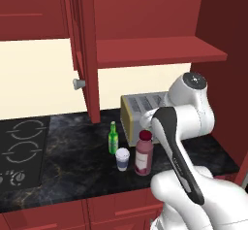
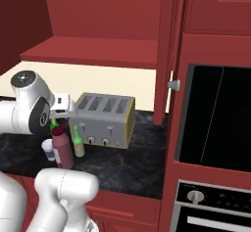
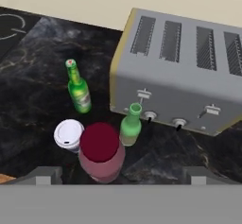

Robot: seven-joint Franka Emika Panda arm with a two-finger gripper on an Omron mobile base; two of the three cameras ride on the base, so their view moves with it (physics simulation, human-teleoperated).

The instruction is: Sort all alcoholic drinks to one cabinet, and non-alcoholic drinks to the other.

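Four drinks stand together on the dark counter in front of a toaster. The bright green bottle [image 3: 78, 90] [image 1: 113, 138] is farthest left, with the paler olive bottle [image 3: 131, 126] [image 2: 78, 142] close against the toaster's front. The maroon-capped juice bottle [image 3: 100, 150] [image 1: 144, 152] [image 2: 62, 148] and the white lidded cup [image 3: 69, 134] [image 1: 122, 158] [image 2: 49, 149] stand side by side nearest the counter's front edge. My gripper [image 3: 121, 178] hovers above them, open, its fingertips [image 3: 45, 176] wide apart with the juice bottle below and nothing held.
The grey four-slot toaster [image 3: 184, 72] [image 1: 140, 110] [image 2: 105, 120] stands right behind the drinks. Above is an open red cabinet with a shelf [image 1: 160, 49] [image 2: 93, 50] and a swung-out door [image 1: 87, 54]. A cooktop [image 1: 22, 146] lies left, a wall oven [image 2: 215, 118] right.
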